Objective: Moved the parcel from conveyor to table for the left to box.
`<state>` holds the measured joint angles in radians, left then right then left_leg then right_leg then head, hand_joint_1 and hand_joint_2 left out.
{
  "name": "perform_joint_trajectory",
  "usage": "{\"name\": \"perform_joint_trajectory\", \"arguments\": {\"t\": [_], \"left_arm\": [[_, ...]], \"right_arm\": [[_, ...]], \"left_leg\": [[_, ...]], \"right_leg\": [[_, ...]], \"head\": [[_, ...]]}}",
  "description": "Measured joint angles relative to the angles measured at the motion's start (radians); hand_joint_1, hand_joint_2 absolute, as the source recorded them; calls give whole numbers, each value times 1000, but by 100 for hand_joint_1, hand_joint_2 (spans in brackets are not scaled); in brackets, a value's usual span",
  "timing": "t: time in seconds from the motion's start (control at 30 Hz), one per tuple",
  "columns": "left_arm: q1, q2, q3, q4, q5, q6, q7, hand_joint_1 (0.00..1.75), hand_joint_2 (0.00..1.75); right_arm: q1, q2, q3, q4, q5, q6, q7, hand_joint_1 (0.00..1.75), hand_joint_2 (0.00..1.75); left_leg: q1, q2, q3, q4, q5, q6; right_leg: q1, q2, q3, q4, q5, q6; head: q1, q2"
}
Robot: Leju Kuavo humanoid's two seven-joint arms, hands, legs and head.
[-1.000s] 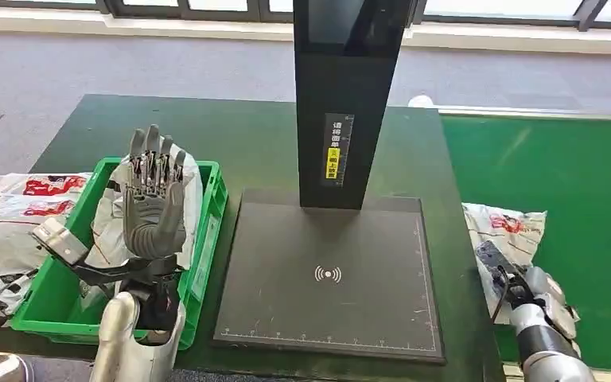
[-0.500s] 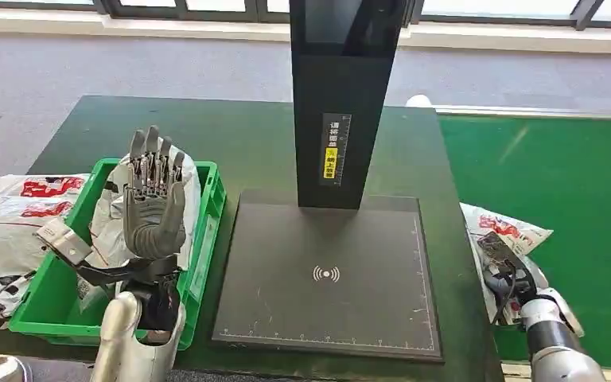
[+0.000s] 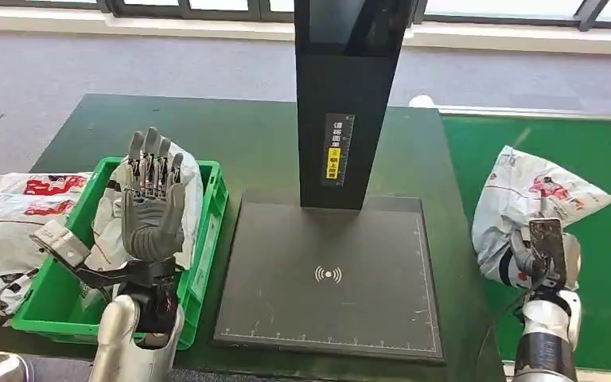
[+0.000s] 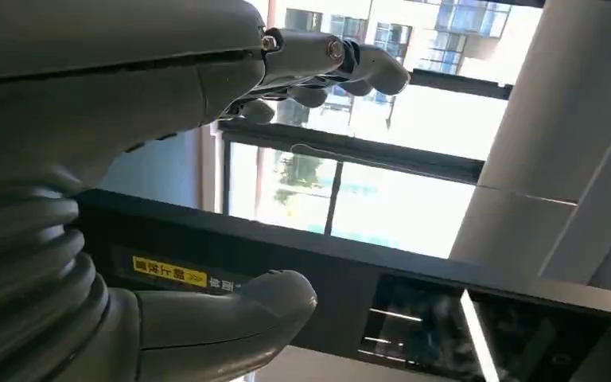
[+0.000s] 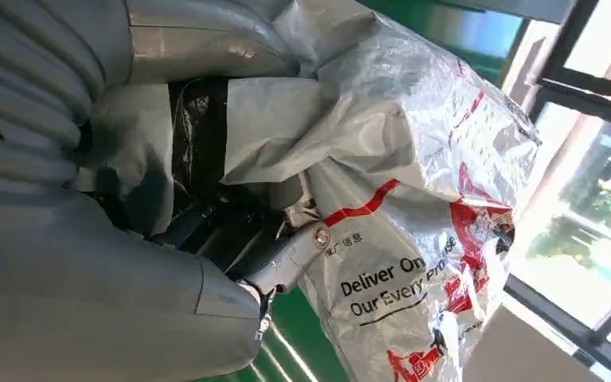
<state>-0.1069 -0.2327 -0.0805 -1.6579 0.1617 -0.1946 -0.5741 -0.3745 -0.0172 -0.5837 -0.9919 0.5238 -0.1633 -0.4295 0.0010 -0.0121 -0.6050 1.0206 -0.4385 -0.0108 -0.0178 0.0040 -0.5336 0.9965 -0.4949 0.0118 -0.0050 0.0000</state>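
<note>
My right hand (image 3: 542, 256) grips a white plastic parcel (image 3: 530, 201) with red print and holds it up above the green conveyor (image 3: 573, 159), at the table's right edge. The right wrist view shows the fingers (image 5: 286, 255) closed into the crumpled parcel (image 5: 414, 207). My left hand (image 3: 153, 199) stands upright over the green bin (image 3: 56, 306) at the left, fingers spread and holding nothing; the same hand (image 4: 127, 159) appears in the left wrist view with its thumb apart from the fingers.
A black scanner stand (image 3: 342, 103) rises from a flat black base plate (image 3: 330, 274) in the middle of the dark green table (image 3: 247, 143). White parcels (image 3: 191, 179) lie in the bin, and more parcels (image 3: 12, 215) lie to its left.
My right hand has lifted the parcel off the conveyor, so it now hangs upright above the belt. The left hand has stayed in place.
</note>
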Motion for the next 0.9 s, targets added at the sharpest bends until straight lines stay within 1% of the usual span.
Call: {"name": "perform_joint_trajectory", "arguments": {"t": [0.23, 0.3, 0.43, 0.57, 0.6, 0.67, 0.7, 0.77, 0.83, 0.9], "left_arm": [[0, -2, 0, -2, 0, 0, 1, 0, 175], [0, -2, 0, -2, 0, -1, 1, 0, 175], [-4, -2, 0, 4, -6, -2, 1, 0, 175], [-12, -3, 0, 15, -15, -3, 0, 0, 175], [-14, -3, 0, 17, -15, -3, 0, 0, 175], [-19, -4, 0, 22, -17, -7, -2, 0, 175], [-20, -5, 0, 24, -18, -10, -2, 0, 175], [-25, -5, 0, 31, -24, -18, -3, 0, 175], [-34, -5, 0, 39, -27, -25, -5, 0, 175], [-42, -5, 0, 46, -29, -31, -5, 0, 175]], "right_arm": [[12, 12, 0, -47, -3, -2, -2, 175, 175], [21, 18, 0, -67, -33, -28, -33, 175, 175], [57, 56, 0, -194, -115, -88, -93, 175, 175], [99, 90, 24, -325, -148, -83, -110, 175, 175], [110, 95, 37, -351, -160, -65, -111, 175, 175], [134, 104, 75, -406, -209, 12, -112, 175, 175], [145, 108, 95, -430, -240, 65, -112, 175, 175], [173, 118, 146, -495, -324, 215, -113, 175, 175], [207, 129, 190, -560, -370, 322, -115, 175, 175], [242, 142, 233, -630, -384, 376, -114, 175, 175]], "left_leg": [[0, 0, 0, 0, 0, 0], [0, 0, 0, 0, 0, 0], [0, 0, 0, 0, 0, 0], [0, 0, 0, 0, 0, 0], [0, 0, 0, 0, 0, 0], [0, 0, 0, 0, 0, 0], [0, 0, 0, 0, 0, 0], [0, 0, 0, 0, 0, 0], [0, -1, 0, 0, 0, 0], [0, -1, 0, 0, 0, 0]], "right_leg": [[0, 0, 0, 0, 0, 0], [0, 0, 0, 0, 0, 0], [0, 0, 0, 0, 0, 0], [0, 0, 0, 0, -1, 0], [0, 0, 0, 0, -1, 0], [0, 0, 0, 0, -1, 0], [0, 0, 0, 0, -1, 0], [0, 0, 0, 0, 0, 0], [0, -1, 0, 0, -1, 0], [0, -1, 0, 0, -1, 0]], "head": [[0, 0], [0, 0], [0, 0], [0, 0], [0, 0], [0, 0], [0, 0], [0, 0], [0, 0], [0, 0]]}}
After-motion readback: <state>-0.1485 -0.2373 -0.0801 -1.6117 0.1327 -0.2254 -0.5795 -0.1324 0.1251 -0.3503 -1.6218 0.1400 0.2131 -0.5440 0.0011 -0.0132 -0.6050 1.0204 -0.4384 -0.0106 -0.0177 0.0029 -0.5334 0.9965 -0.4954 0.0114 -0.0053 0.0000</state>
